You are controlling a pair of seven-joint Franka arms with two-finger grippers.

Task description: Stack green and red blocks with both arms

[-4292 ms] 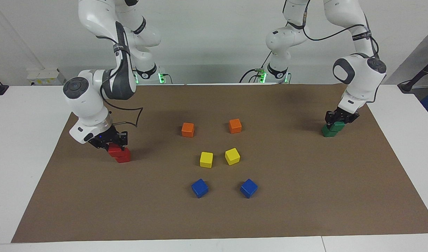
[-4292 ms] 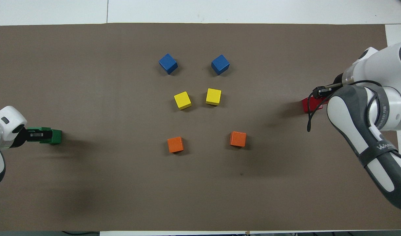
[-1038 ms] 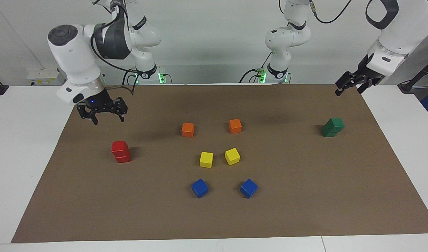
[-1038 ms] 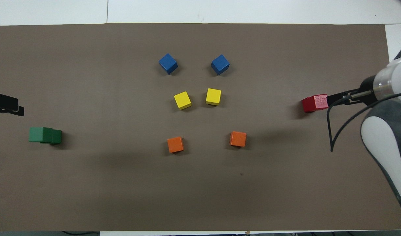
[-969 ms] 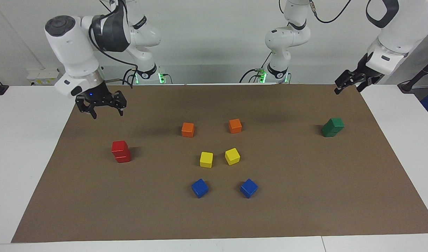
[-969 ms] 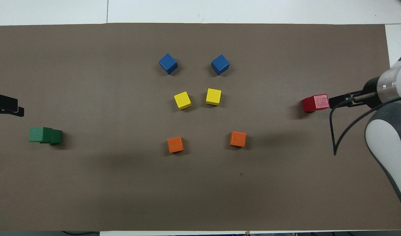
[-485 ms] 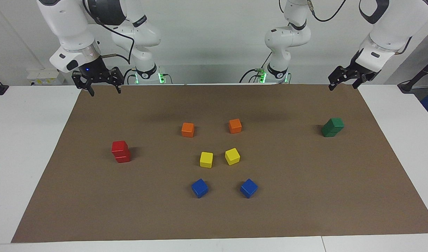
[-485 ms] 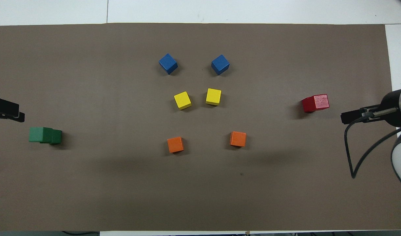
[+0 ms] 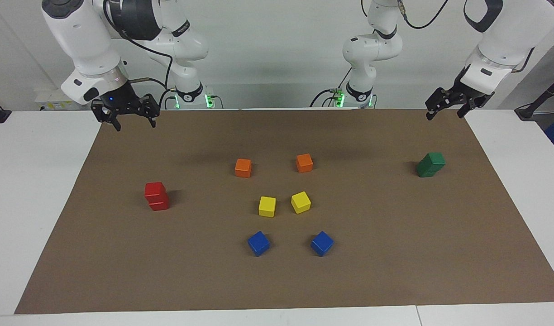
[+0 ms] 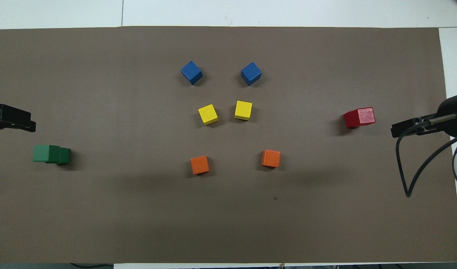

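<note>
Two red blocks (image 9: 156,196) stand stacked on the brown mat toward the right arm's end; the stack also shows in the overhead view (image 10: 359,117). Two green blocks (image 9: 431,164) stand stacked toward the left arm's end, the top one offset; this stack also shows in the overhead view (image 10: 51,154). My right gripper (image 9: 136,126) is open and empty, raised near the mat's edge at the right arm's end, clear of the red stack; it also shows in the overhead view (image 10: 404,129). My left gripper (image 9: 443,116) is open and empty, raised clear of the green stack; it also shows in the overhead view (image 10: 14,118).
In the middle of the mat (image 9: 394,253) sit two orange cubes (image 9: 243,168) (image 9: 304,163), two yellow cubes (image 9: 267,206) (image 9: 301,202) and two blue cubes (image 9: 258,243) (image 9: 322,243), the blue ones farthest from the robots.
Both grippers have let go of the top blocks, opened, and risen well above the stacks. Both stacks stand unmoved. In the last half second the grippers barely shifted.
</note>
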